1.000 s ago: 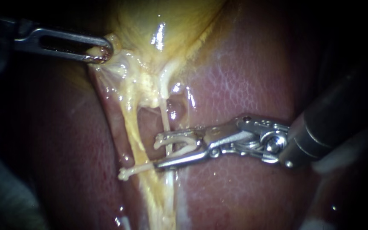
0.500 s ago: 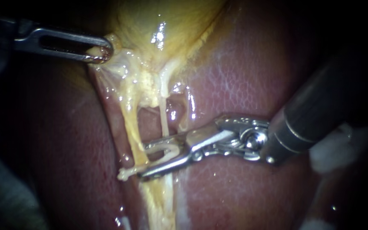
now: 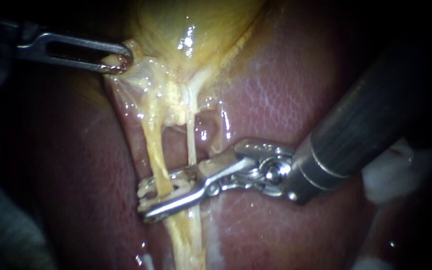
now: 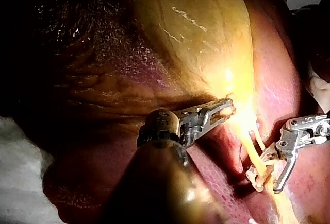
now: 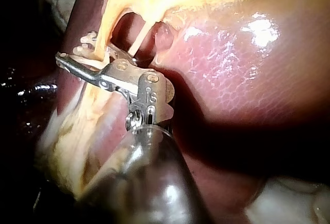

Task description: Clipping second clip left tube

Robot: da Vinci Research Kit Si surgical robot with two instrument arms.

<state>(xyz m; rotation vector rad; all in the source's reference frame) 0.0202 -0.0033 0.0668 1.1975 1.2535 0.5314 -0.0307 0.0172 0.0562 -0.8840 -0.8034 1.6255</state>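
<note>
The yellow gallbladder (image 3: 186, 30) narrows down into two strands over the liver (image 3: 286, 100): a thick yellow left tube (image 3: 155, 160) and a thin pale right tube (image 3: 191, 142). My left instrument (image 3: 118, 62) is shut on the tissue at the gallbladder's neck and holds it taut; the left wrist view shows this grip (image 4: 227, 108). My right instrument (image 3: 143, 202) comes in from the upper right. Its jaws stand open astride the left tube, with a white clip (image 3: 180, 188) between them. In the right wrist view its jaws (image 5: 77, 59) reach across the left tube (image 5: 105, 33).
White gauze (image 3: 391, 175) lies behind the right instrument's shaft. Wet, glistening liver surrounds both tubes. A small window of darker tissue (image 3: 176, 140) shows between the two tubes.
My right instrument has slid leftward, past the thin right tube, until its open jaws straddle the left tube. The left instrument has held still.
</note>
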